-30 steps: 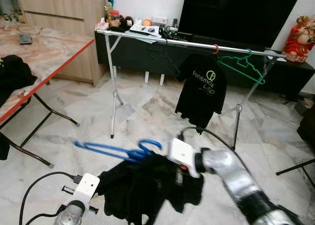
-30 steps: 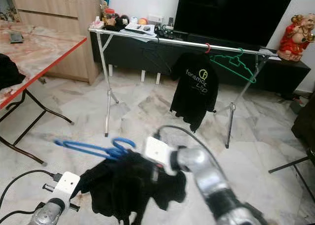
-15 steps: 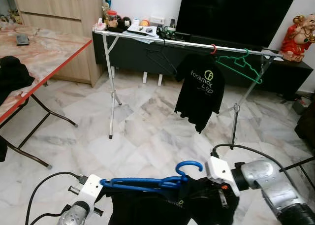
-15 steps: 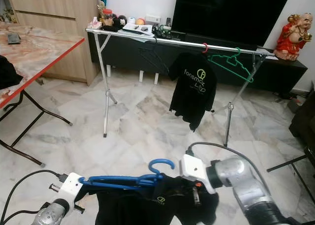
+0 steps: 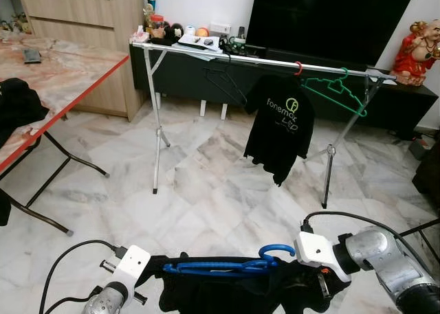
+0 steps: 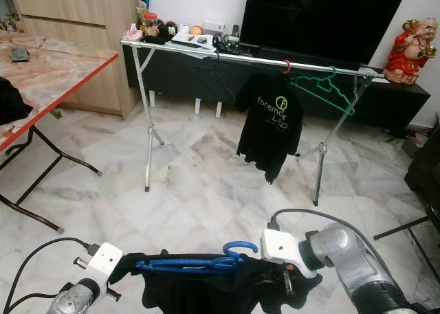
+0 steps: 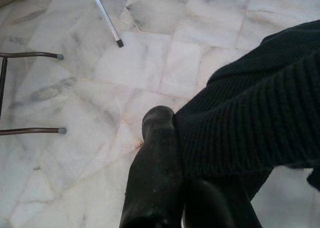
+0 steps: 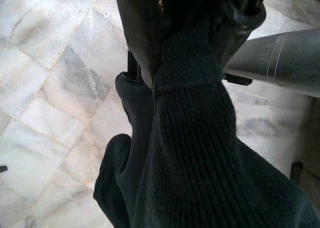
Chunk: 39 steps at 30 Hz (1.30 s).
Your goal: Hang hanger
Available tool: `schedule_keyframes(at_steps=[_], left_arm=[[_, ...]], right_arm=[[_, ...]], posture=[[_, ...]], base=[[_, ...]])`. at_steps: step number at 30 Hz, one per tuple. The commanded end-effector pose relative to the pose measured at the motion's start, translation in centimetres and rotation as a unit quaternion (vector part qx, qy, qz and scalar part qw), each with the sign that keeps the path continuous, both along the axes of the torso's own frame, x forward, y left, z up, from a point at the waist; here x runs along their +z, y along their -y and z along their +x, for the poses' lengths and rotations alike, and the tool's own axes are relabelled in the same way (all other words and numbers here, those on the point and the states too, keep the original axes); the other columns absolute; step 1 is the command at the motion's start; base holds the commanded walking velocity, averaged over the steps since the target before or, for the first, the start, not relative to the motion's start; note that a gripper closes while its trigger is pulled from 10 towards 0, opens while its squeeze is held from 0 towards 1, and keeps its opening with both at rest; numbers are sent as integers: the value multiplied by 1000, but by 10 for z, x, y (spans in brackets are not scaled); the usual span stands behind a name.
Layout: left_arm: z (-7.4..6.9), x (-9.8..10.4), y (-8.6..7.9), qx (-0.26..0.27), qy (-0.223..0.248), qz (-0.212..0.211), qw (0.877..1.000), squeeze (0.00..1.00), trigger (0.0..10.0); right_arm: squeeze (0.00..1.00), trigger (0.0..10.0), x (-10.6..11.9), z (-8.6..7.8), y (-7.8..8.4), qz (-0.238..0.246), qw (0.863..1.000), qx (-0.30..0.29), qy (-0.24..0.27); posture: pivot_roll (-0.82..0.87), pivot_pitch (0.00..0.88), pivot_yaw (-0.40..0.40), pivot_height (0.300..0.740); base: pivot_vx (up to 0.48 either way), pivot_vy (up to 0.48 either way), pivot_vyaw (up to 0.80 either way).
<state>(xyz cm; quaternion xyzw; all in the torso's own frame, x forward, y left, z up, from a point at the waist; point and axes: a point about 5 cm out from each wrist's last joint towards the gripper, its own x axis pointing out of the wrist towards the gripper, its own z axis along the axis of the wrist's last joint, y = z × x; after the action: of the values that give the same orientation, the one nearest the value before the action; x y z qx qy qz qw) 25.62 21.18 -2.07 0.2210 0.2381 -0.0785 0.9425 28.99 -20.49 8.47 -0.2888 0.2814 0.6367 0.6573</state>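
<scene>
A blue hanger (image 5: pixel 220 266) with a black printed T-shirt on it lies level at the bottom of the eye views, stretched between my two grippers. Its hook (image 5: pixel 278 249) points up near the right wrist. My left gripper (image 7: pixel 177 188) is shut on the shirt's ribbed edge (image 7: pixel 250 123). Beside the hanger's hook my right gripper (image 8: pixel 190 53) is shut on the knit cloth (image 8: pixel 200 153). Across the room stands a silver clothes rack (image 5: pixel 227 56). It carries a black printed T-shirt (image 5: pixel 280 132), an empty green hanger (image 5: pixel 337 91) and an empty black hanger (image 5: pixel 223 80).
A folding table (image 5: pixel 62 73) with a red edge and dark clothes (image 5: pixel 17 101) on it stands at the left. A dark TV console (image 5: pixel 385 101) with a red statue (image 5: pixel 421 42) lies behind the rack. Marble floor (image 5: pixel 206 190) stretches between me and the rack.
The right arm has swung right and down, spreading the shirt. The hanger has dropped lower and now lies level between the grippers.
</scene>
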Motion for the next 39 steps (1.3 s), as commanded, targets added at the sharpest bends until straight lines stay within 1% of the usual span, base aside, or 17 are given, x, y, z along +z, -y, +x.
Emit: schedule_keyframes(at_steps=[1, 2, 3, 4, 6, 12, 15, 19, 20, 23, 29, 32, 35, 36, 37, 38, 39], left_arm=[[-12, -6, -26, 56, -31, 22, 998, 0, 0], [-12, -6, -26, 56, -31, 22, 998, 0, 0], [-11, -6, -25, 55, -32, 22, 998, 0, 0], [-11, -6, -25, 55, -32, 22, 998, 0, 0], [-10, -5, -25, 53, -32, 22, 998, 0, 0], [-8, -4, -25, 45, -35, 24, 998, 0, 0], [-6, -3, -26, 44, -33, 25, 998, 0, 0], [-1, 2, -26, 28, -34, 22, 999, 0, 0], [-1, 2, -26, 28, -34, 22, 999, 0, 0], [5, 7, -22, -12, -39, 21, 999, 0, 0], [16, 18, -20, -46, -28, 21, 998, 0, 0], [27, 30, -14, -72, -14, -11, 997, 0, 0], [46, 55, -2, -117, 25, -55, 991, 0, 0], [46, 55, -2, -117, 25, -55, 991, 0, 0], [55, 71, 9, -149, 45, -83, 984, 0, 0], [58, 78, 14, -167, 52, -93, 980, 0, 0], [58, 78, 14, -167, 52, -93, 980, 0, 0]], right_arm=[[0, 0, 11, 2, 34, -40, 998, -41, 5], [0, 0, 11, 3, 35, -43, 998, -46, 7], [0, 0, 9, 2, 38, -66, 997, -47, 11], [0, 0, 9, 2, 38, -66, 997, -47, 11], [0, 0, 4, 5, 48, -124, 990, -54, 36], [0, 0, -1, 8, 52, -152, 984, -73, 54], [0, 0, -3, 8, 52, -160, 982, -77, 65], [0, 0, -5, 17, 50, -163, 975, -107, 107], [0, 0, -5, 17, 50, -163, 975, -107, 107], [0, 0, -7, 22, 48, -164, 969, -131, 133], [0, 0, -15, 22, 41, -156, 967, -145, 140], [0, 0, -23, 17, 37, -149, 971, -146, 121], [0, 0, -37, 9, 32, -148, 974, -141, 96], [0, 0, -37, 9, 32, -148, 974, -141, 96], [0, 0, -45, 6, 27, -143, 976, -145, 82], [0, 0, -48, 4, 25, -141, 977, -144, 74], [0, 0, -48, 4, 25, -141, 977, -144, 74]], posture=[[-9, 0, -96, 740], [-10, 0, -95, 740], [-10, 0, -94, 740], [-10, 0, -94, 740], [-12, 0, -92, 740], [-11, 0, -92, 740], [-10, 0, -90, 740], [-10, 0, -90, 740], [-10, 0, -90, 740], [-9, 0, -89, 740], [-8, 0, -86, 740], [-3, 0, -85, 740], [2, 0, -83, 740], [2, 0, -83, 740], [8, 0, -80, 740], [9, 0, -80, 740], [9, 0, -80, 740]], base=[[0, 0, 0], [0, 0, 0], [0, 0, 0], [0, 0, 0], [0, 0, 0], [0, 0, 0], [0, 0, 0], [0, 0, 0], [0, 0, 0], [0, 0, 0], [0, 0, 0], [0, 0, 0], [0, 0, 0], [0, 0, 0], [0, 0, 0], [0, 0, 0], [0, 0, 0]])
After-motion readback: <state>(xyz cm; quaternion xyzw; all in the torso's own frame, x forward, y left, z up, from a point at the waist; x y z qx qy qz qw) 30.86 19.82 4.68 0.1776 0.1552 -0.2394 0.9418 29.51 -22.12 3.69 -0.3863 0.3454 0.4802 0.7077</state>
